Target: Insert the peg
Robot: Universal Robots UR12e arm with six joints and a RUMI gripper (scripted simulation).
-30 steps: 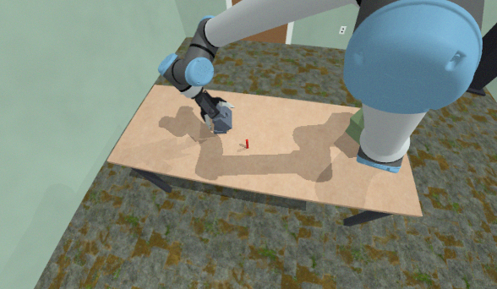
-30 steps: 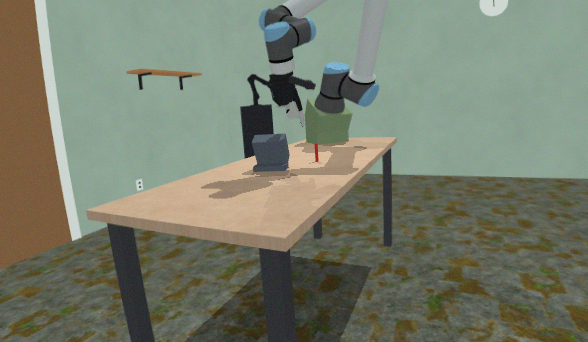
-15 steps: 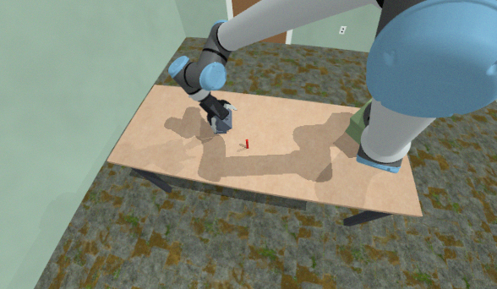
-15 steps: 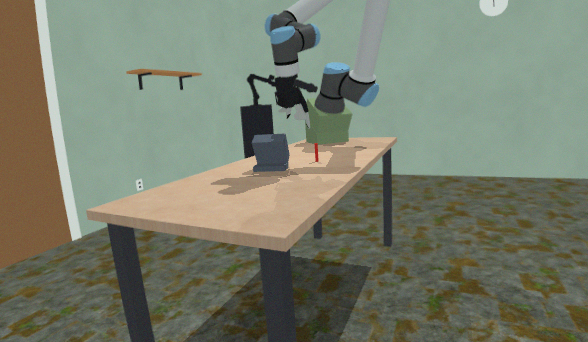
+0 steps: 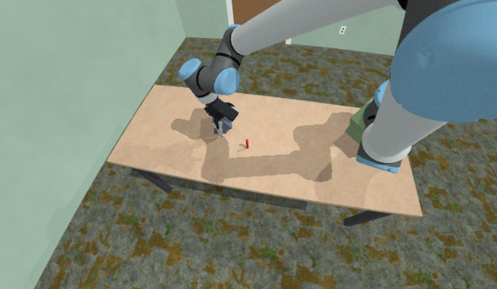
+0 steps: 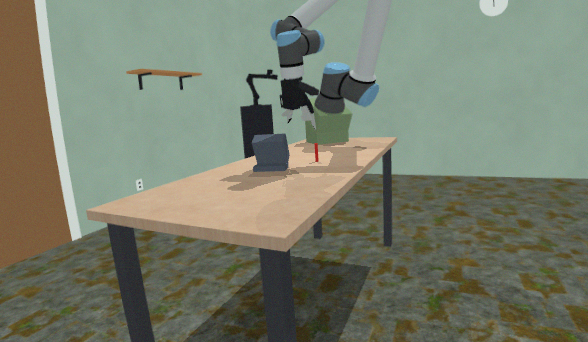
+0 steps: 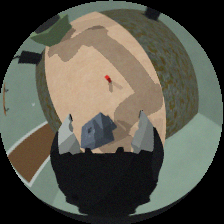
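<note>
Claw (image 7: 105,131) open, empty, above sloped panel (image 7: 96,131); peg (image 7: 108,77) upright, well apart.

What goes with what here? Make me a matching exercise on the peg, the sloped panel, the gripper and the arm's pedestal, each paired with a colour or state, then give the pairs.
Things:
1. peg
2. sloped panel
3. gripper
4. arm's pedestal

Colours or states:
A. green, at the far end of the table
B. red, standing upright on the table
C. open, holding nothing, above the table
D. dark grey, a hole in its slanted face

Pairs: 1-B, 2-D, 3-C, 4-A
</note>
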